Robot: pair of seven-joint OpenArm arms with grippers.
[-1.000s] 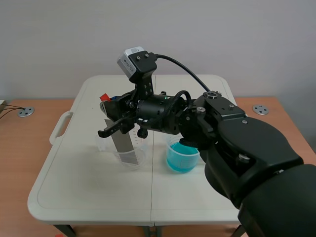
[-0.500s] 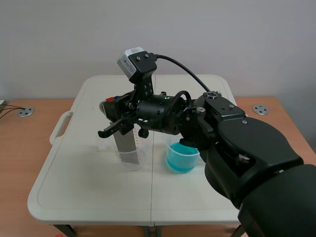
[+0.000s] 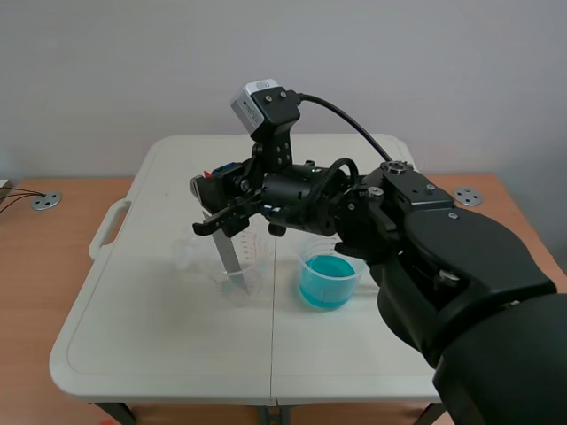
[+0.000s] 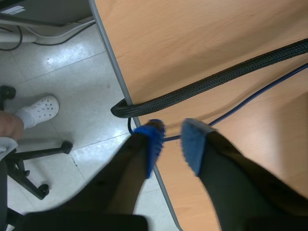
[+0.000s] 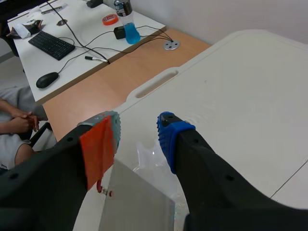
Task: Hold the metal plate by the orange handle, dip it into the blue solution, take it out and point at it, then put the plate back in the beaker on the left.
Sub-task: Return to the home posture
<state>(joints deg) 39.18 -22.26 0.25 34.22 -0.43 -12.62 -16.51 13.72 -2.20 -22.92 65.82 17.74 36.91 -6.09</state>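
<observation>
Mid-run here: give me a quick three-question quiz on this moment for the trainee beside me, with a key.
1. True or false: the metal plate has its lower end in the blue solution.
2. Where is the orange handle? A) between the jaws of the right gripper, against one pad, with a gap to the other; B) lying loose, away from both arms; C) submerged in liquid.
3. Fill in: the left gripper, out over the edge of a desk, holds ____.
Key: 1 false, its lower end is in the clear beaker; 2 A; 3 nothing.
</observation>
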